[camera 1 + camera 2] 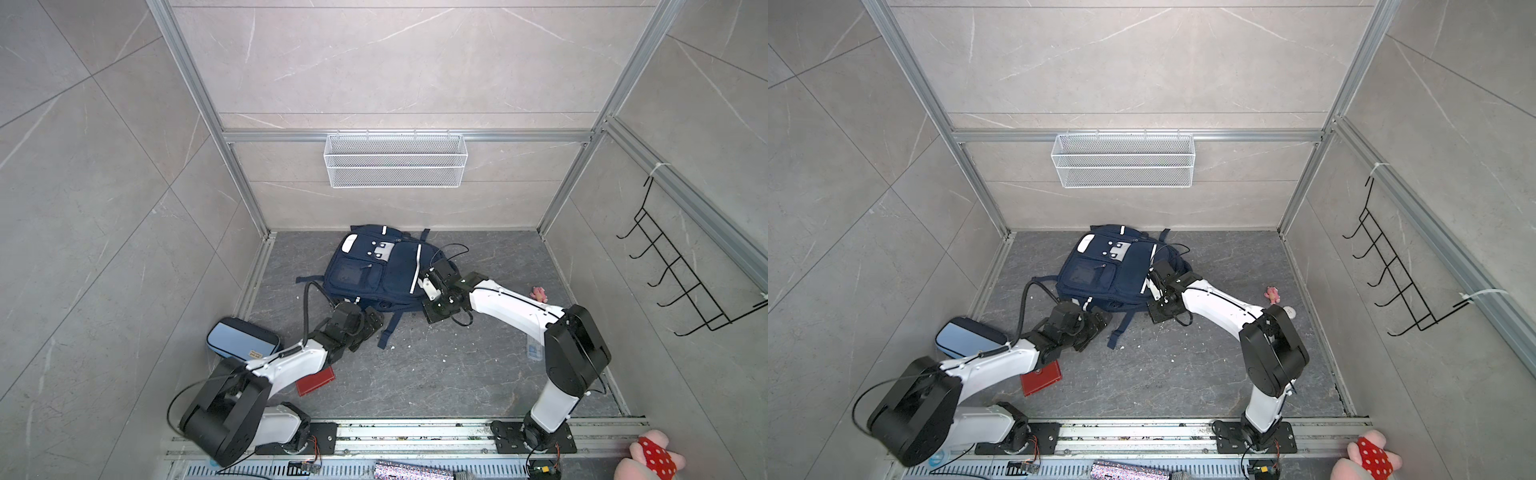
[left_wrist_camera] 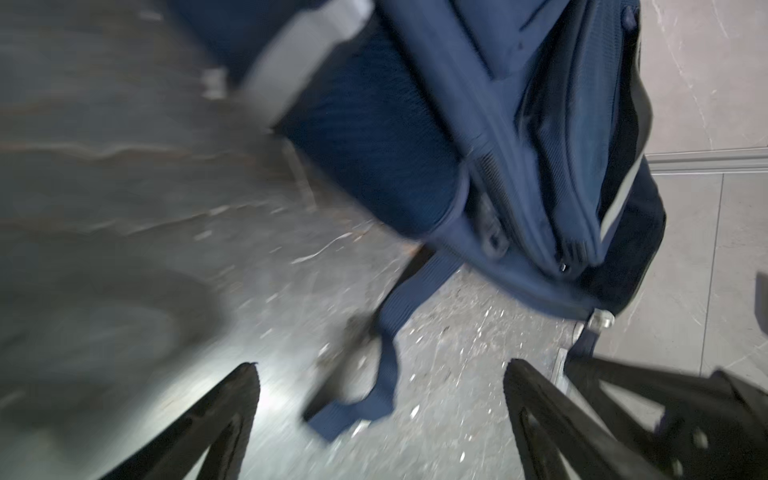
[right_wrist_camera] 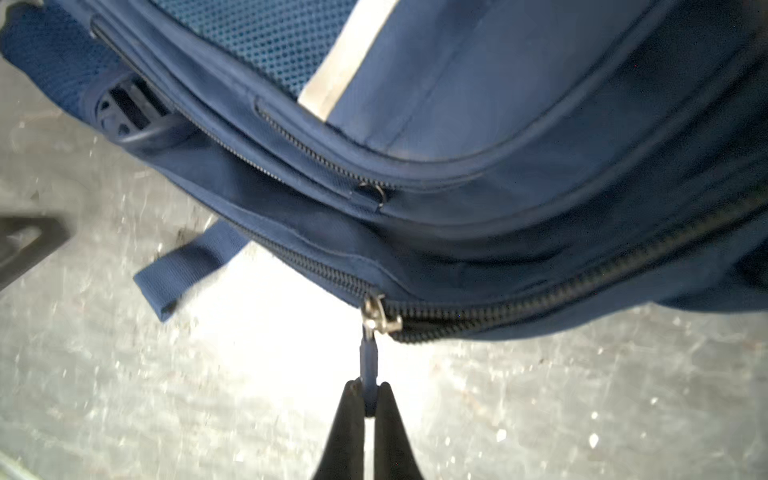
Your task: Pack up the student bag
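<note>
The right gripper [image 3: 370, 392] is clamped thin on the zip pull [image 3: 369, 357], the dark tab hanging from the metal slider [image 3: 377, 319] on the student bag [image 3: 498, 124]. From that slider a thick line of meshed teeth runs off along the bag's side edge, so the coming pull probably has to follow this curved edge rather than drag straight away from the bag. Whether the zip is parted on the slider's other side I cannot tell. In both top views this gripper [image 1: 429, 289] sits against the bag's [image 1: 374, 270] right flank, nearer the zip than its partner. The left gripper [image 2: 380, 370], jaws spread wide and holding nothing, hovers just beside the bag's near corner, with a loose strap [image 2: 374, 374] lying below the gap. The bag lies flat, front upward, on the floor [image 1: 457, 374].
</note>
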`<state>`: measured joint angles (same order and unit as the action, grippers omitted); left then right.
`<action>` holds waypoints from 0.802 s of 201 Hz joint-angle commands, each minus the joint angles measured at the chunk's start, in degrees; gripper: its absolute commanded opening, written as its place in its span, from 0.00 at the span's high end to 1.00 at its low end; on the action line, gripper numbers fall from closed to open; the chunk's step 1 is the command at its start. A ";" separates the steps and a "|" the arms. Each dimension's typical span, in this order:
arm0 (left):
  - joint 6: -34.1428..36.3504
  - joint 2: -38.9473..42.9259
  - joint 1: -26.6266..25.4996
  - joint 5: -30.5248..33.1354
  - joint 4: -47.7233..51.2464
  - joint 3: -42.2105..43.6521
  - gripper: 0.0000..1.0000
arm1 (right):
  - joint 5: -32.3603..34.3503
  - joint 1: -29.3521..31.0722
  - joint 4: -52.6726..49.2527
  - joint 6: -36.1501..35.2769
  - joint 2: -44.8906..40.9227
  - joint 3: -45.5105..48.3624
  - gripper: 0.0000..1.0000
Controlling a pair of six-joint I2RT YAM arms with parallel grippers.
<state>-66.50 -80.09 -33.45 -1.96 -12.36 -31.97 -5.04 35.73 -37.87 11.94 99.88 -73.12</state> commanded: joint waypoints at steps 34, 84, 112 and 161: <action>-6.14 -14.25 -2.85 7.09 -17.57 -9.19 0.14 | -1.02 -2.50 -3.17 -0.57 -4.01 2.34 1.00; -9.84 -18.85 -3.60 11.67 -20.01 -9.23 0.78 | -3.90 -5.56 -1.80 1.95 -5.53 3.63 1.00; -10.53 -19.07 -3.55 12.46 -20.04 -8.38 1.00 | -10.48 -10.80 2.14 7.17 -8.49 6.99 1.00; -6.87 -17.46 -3.79 11.98 -16.88 -9.72 1.00 | -25.37 -15.22 14.95 24.76 -11.48 13.92 1.00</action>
<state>-76.23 -99.04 -37.74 6.72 -29.19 -40.14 -22.48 21.87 -29.95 24.16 91.05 -61.98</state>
